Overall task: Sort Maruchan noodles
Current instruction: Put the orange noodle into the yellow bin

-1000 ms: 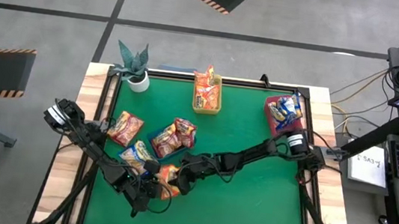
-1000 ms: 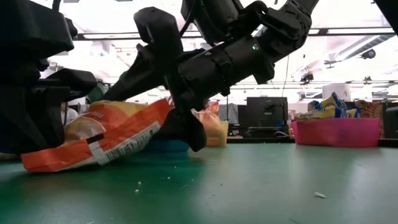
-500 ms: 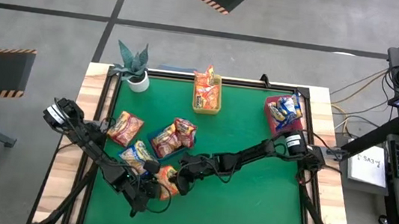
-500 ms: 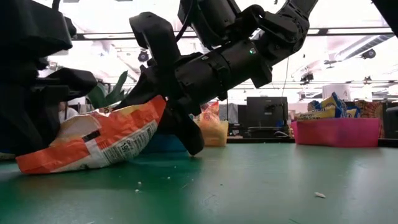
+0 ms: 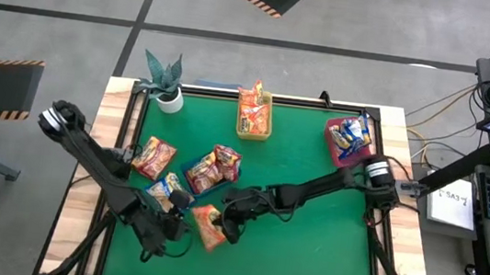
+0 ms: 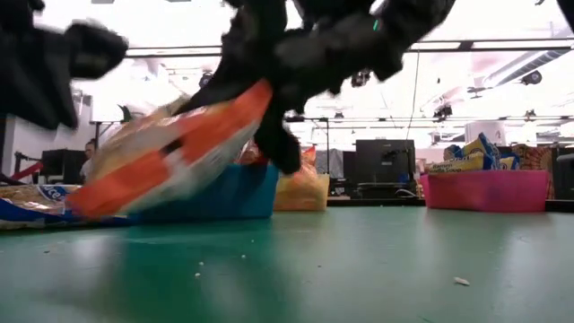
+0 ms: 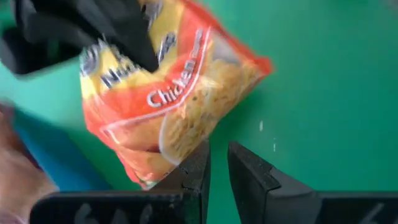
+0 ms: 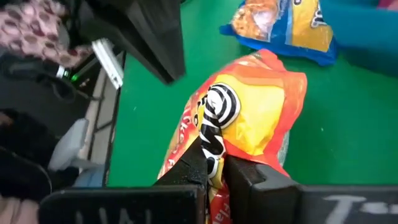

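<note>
Orange noodle packet (image 5: 209, 227): pinched in right gripper (image 5: 227, 231), lifted off green bench (image 5: 312, 201); left gripper (image 7: 216, 163): fingers nearly together, empty, just beside the packet.

My two arms are dark, near black, built of slim tube links between chunkier rounded joint housings. The left arm (image 5: 94, 165) and the right arm (image 5: 313, 189) each carry a pale silver-grey ring at the joint nearest the table edge. Thin black cables loop along the links. A small green light glows on the right arm's housing in the low view. The left claw (image 7: 216, 167) and right claw (image 8: 216, 163) each end in two flat, matte black wedge fingers set on a dark crossbar
</note>
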### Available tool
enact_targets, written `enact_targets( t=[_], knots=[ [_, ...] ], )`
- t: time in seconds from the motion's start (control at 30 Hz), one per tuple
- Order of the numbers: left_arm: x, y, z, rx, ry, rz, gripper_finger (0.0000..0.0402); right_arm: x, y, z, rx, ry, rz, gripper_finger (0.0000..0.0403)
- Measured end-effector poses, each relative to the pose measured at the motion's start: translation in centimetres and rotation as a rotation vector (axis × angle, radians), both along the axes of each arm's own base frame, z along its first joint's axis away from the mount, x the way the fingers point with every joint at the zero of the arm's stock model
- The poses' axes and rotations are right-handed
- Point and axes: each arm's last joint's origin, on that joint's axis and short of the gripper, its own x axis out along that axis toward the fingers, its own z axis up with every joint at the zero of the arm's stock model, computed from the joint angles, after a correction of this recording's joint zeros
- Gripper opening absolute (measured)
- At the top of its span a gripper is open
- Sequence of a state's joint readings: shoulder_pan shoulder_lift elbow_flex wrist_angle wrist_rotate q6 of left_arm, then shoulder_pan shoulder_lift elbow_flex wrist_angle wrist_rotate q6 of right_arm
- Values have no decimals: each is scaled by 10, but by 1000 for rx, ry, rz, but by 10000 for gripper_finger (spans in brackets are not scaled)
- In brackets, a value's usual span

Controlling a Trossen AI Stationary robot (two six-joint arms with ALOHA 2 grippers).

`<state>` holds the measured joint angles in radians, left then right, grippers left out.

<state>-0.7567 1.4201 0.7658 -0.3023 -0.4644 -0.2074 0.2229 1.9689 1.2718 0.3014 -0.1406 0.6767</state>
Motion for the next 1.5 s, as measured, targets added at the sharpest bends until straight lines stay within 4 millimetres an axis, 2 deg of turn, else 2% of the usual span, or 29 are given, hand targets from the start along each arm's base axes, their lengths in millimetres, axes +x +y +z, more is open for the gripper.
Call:
enact_targets(
  t=[0.13, 0.27, 0.47, 0.6, 0.73, 0.83, 1.0, 1.13, 1.3, 1.5],
  knots=[
    [-4, 4, 27, 61, -136, -119, 39, -19, 0, 38, -68, 27, 24, 15],
    [-9, 10, 54, 112, -272, -225, 39, -45, -10, 80, -168, 47, -42, 15],
    [-13, 26, 84, 207, -436, -297, 39, -84, -44, 134, -446, 38, -318, 15],
    [-13, 42, 96, 310, -493, -203, 39, -103, -75, 154, -682, 50, -543, 15],
    [-11, 61, 105, 389, -519, -34, 39, -109, -118, 158, -771, 100, -712, 15],
    [-10, 73, 108, 401, -520, 53, 39, -109, -153, 153, -796, 145, -805, 15],
    [-8, 86, 106, 436, -482, 94, 39, -112, -213, 135, -821, 273, -925, 15],
    [-4, 94, 106, 484, -465, 110, 39, -116, -253, 124, -735, 290, -936, 15],
    [0, 107, 106, 539, -440, 145, 39, -116, -283, 113, -631, 245, -882, 15],
    [5, 124, 106, 588, -410, 205, 39, -108, -298, 141, -784, 162, -757, 15]
  ],
)
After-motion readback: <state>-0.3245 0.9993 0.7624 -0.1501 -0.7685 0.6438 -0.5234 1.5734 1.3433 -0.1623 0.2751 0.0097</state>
